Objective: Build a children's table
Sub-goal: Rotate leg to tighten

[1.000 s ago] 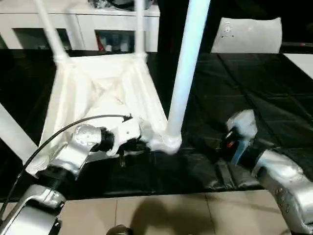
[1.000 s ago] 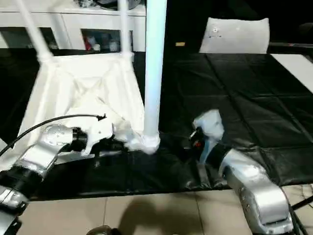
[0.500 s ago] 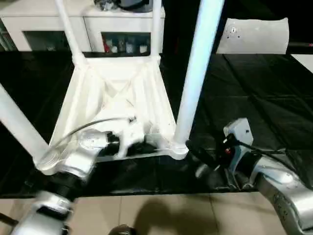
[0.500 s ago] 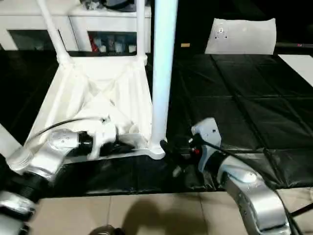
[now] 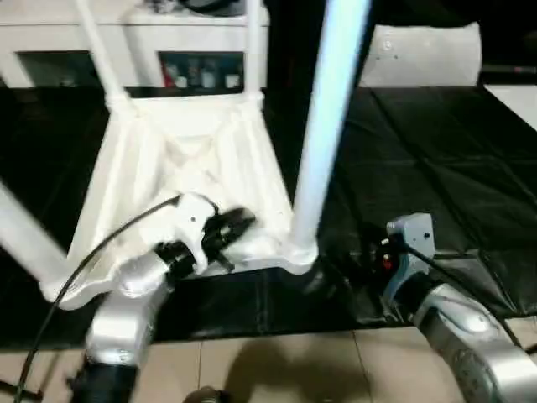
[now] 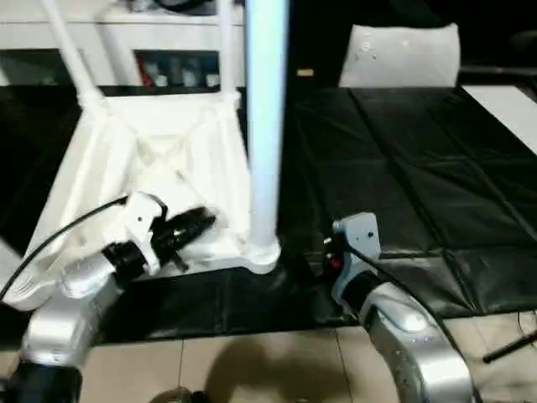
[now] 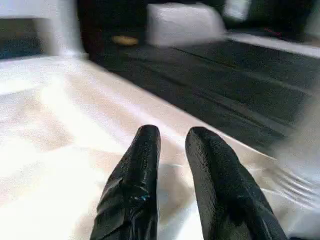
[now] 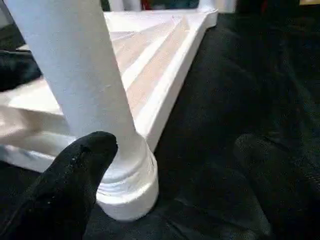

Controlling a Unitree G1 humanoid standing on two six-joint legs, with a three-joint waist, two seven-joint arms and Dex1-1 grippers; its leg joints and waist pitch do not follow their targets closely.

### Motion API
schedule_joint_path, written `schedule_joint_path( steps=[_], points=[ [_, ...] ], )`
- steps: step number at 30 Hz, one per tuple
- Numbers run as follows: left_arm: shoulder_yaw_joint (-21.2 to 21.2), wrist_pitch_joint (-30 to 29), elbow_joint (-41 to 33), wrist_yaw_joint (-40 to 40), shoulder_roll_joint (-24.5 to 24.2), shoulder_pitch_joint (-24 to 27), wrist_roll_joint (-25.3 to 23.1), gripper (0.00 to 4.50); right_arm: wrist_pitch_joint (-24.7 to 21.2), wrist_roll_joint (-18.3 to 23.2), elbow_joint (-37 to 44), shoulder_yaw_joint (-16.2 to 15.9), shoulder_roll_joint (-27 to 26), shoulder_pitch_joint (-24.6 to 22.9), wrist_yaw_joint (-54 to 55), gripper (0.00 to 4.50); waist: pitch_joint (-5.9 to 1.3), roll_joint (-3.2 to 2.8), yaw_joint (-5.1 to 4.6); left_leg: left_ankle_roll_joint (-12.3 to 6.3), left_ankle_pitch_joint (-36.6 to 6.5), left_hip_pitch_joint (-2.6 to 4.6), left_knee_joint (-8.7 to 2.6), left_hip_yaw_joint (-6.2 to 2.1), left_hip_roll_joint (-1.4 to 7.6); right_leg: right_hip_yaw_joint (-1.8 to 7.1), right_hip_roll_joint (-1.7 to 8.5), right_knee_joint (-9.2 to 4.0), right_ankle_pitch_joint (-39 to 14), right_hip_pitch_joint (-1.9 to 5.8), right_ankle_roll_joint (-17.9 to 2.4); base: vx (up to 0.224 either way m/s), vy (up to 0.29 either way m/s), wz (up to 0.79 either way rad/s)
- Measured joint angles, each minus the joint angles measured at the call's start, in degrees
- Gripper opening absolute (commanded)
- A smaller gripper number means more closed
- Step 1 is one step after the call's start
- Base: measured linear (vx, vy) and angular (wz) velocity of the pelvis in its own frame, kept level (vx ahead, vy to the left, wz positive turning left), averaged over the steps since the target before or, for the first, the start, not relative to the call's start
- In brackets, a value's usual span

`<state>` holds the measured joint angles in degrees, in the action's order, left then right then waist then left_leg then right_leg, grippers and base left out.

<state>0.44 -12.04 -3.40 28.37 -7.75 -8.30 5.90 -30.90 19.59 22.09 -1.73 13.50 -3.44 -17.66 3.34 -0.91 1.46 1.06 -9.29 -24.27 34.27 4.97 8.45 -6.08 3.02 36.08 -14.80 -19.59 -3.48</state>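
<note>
Lying upside down on black creased mat (image 5: 419,168): white ribbed plastic tabletop (image 5: 180,159), smooth tapered legs (image 5: 323,126) upright in round corner sockets. Left gripper (image 7: 172,145) over near rim, fingers slightly parted, empty. Right gripper (image 8: 170,165) spread wide beside near-right socket, grasping nothing.

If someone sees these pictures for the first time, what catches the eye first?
The upside-down white tabletop on the black mat, with legs standing up from its corners. The nearest leg rises at centre, the open right gripper beside its base, the left gripper over the ribbed underside.
</note>
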Motion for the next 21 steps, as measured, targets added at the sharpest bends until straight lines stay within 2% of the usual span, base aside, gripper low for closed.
schedule_joint_path(
  steps=[1,2,3,4,5,6,7,8,9,10,13,17,21],
  points=[
    [0.4,-0.9,-0.9,-2.0,0.9,0.4,-0.4,1.10,0.1,0.0,-0.2,0.0,-0.4,0.0,0.5,4.50,0.04,0.03,-0.27,0.25,0.1,-0.01,0.00,-1.40,-0.48,0.23,-0.56,1.37,-1.5,0.04,-2.5,-0.012,-0.104,0.66],
    [0.4,-1.5,-1.4,-3.2,1.3,0.4,-0.7,1.10,0.2,-0.1,-0.3,0.0,-0.4,0.0,0.7,4.50,-0.01,0.63,-0.42,0.64,0.4,-0.02,-0.11,-2.86,-1.58,0.88,-0.78,2.56,-2.5,0.07,-3.3,-0.001,-0.166,0.69],
    [0.4,-2.2,-2.0,-4.1,1.6,0.7,-1.1,1.10,0.2,0.0,-0.4,0.2,-0.5,0.1,1.1,4.50,-0.10,1.21,-0.37,0.73,0.4,0.17,-0.21,-2.72,-1.61,1.53,-0.87,3.21,-2.9,-0.01,-1.7,-0.001,-0.166,0.69],
    [0.3,-3.0,-2.6,-5.0,1.8,1.2,-1.5,1.10,0.3,0.1,-0.4,0.4,-0.7,0.3,1.3,4.50,-0.36,1.97,0.15,0.74,0.2,0.31,-0.12,-1.85,-1.14,1.76,-0.94,2.92,-2.7,0.10,0.6,-0.022,-0.183,0.37],
    [-0.1,-4.3,-3.1,-5.9,2.0,1.4,-2.6,1.10,0.3,0.1,-0.5,1.2,-0.9,0.4,1.7,4.50,-0.20,1.82,1.30,-0.21,-1.2,0.38,1.22,-0.39,-0.42,1.64,-0.90,2.90,-2.6,-0.05,2.0,-0.002,-0.140,-0.03],
    [-0.8,-6.1,-3.5,-6.9,2.2,1.4,-3.6,1.10,0.3,-0.1,-0.8,1.6,-0.7,0.4,2.2,4.50,-0.16,1.83,2.08,-0.61,-1.4,0.31,1.96,0.28,-0.03,1.83,-0.92,3.02,-2.6,-0.01,2.0,-0.002,-0.140,-0.03],
    [-1.8,-7.4,-3.9,-7.5,2.2,1.3,-4.2,1.10,0.3,-0.3,-1.0,1.7,-0.3,0.3,2.3,4.50,-0.43,1.35,2.59,-0.57,-1.3,0.88,1.49,0.71,0.03,1.84,-0.98,3.03,-2.5,-0.38,2.1,0.015,-0.099,-0.01],
    [-2.6,-8.2,-4.5,-7.7,2.2,1.0,-4.5,1.10,0.8,-1.1,-1.3,1.8,0.0,0.3,2.3,4.50,-0.43,1.10,2.92,1.28,-0.2,1.47,-0.02,1.71,0.52,1.92,-1.05,2.95,-2.3,-0.73,2.1,-0.013,-0.061,0.05],
    [-2.9,-8.2,-4.8,-7.6,1.9,1.0,-4.5,1.10,1.5,-1.7,-1.7,1.6,0.2,0.3,2.2,4.50,-0.47,1.03,3.14,1.98,0.3,1.47,-0.43,2.17,0.85,1.92,-1.09,2.87,-2.1,-0.94,2.1,-0.013,-0.061,0.05],
    [-3.0,-8.2,-5.0,-7.5,1.7,1.0,-4.5,1.10,2.0,-2.1,-2.0,1.6,0.2,0.3,2.2,4.50,-0.64,0.76,3.33,2.01,0.3,1.38,-0.44,2.35,1.07,1.96,-1.23,2.82,-2.0,-1.08,2.0,0.000,0.000,0.00],
    [-3.3,-7.9,-4.9,-6.2,0.8,1.2,-4.3,1.10,3.1,-3.5,-2.3,1.1,0.4,0.4,2.2,4.50,-0.61,0.84,3.55,2.02,0.3,1.16,-0.46,2.38,1.65,1.95,-1.77,1.73,-1.1,-1.21,1.8,0.000,0.000,0.00],
    [-5.4,-7.9,-4.7,0.7,-1.7,0.8,-1.0,1.39,3.6,-3.7,-2.6,0.5,1.5,1.0,0.9,4.50,-0.62,0.82,3.46,1.72,0.1,1.15,-0.46,2.99,1.61,2.27,-1.60,0.91,-0.3,-1.10,2.0,0.000,0.000,0.00],
    [-8.4,-7.9,-2.3,8.0,-6.5,-2.1,-0.4,1.66,3.6,-3.8,-3.5,-0.5,3.2,1.1,-1.3,4.50,-0.58,0.88,3.36,1.49,0.2,1.30,-0.40,3.47,1.54,2.61,-1.46,0.84,0.0,-1.11,2.1,0.000,0.000,0.00]
  ],
)
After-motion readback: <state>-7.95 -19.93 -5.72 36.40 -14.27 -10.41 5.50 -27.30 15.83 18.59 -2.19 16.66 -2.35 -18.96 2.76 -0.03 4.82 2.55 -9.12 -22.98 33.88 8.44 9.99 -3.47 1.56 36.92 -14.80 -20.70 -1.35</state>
